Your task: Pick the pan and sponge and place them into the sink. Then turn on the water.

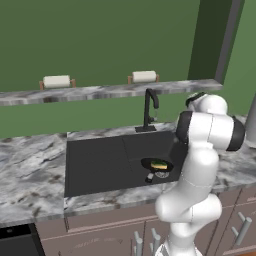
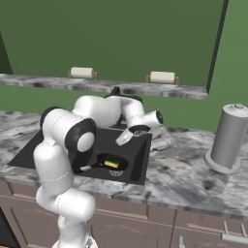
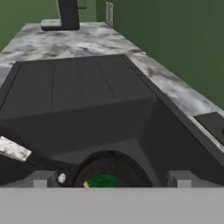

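The black pan lies in the right part of the black sink, and the yellow-and-green sponge rests inside it. In the right base view the pan and the sponge lie at the front of the sink. My gripper hangs open a little above and behind them, holding nothing. In the hand view the gripper stands wide over the pan, with the sponge at the bottom edge. No water is in view at the tall black faucet.
Grey marbled counter surrounds the sink. A tall grey cylinder stands on the counter to the right. A shelf behind the faucet carries two white rolls. The faucet base is far across the basin.
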Robot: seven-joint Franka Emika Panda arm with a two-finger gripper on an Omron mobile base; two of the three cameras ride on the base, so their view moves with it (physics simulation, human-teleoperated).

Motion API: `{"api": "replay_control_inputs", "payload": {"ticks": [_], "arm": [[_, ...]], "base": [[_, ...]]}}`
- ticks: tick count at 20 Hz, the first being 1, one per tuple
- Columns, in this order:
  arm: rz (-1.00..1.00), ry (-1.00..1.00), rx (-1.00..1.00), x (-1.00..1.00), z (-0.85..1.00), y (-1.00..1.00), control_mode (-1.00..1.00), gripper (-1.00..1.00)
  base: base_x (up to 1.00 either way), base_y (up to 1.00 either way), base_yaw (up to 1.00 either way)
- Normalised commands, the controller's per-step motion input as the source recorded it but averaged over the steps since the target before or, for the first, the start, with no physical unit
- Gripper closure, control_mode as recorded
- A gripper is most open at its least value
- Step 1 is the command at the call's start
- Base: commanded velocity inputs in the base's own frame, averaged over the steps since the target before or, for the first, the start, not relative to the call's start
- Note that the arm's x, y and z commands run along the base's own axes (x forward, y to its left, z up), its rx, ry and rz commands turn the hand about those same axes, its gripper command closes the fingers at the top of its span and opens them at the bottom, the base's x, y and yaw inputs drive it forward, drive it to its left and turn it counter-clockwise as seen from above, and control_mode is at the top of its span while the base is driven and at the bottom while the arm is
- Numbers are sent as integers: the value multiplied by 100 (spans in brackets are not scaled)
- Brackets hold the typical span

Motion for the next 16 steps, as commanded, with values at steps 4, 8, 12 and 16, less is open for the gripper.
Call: {"api": "replay_control_inputs", "payload": {"ticks": [4,8,12,16], "arm": [[-35,-20,15,-2,54,-12,-100,-100],[-31,-13,17,24,48,-3,-100,-100],[-14,-5,21,46,20,-2,-100,-100],[-2,-1,22,57,0,-6,-100,-100]], "base": [[0,0,0],[0,0,0],[0,0,0],[0,0,0]]}}
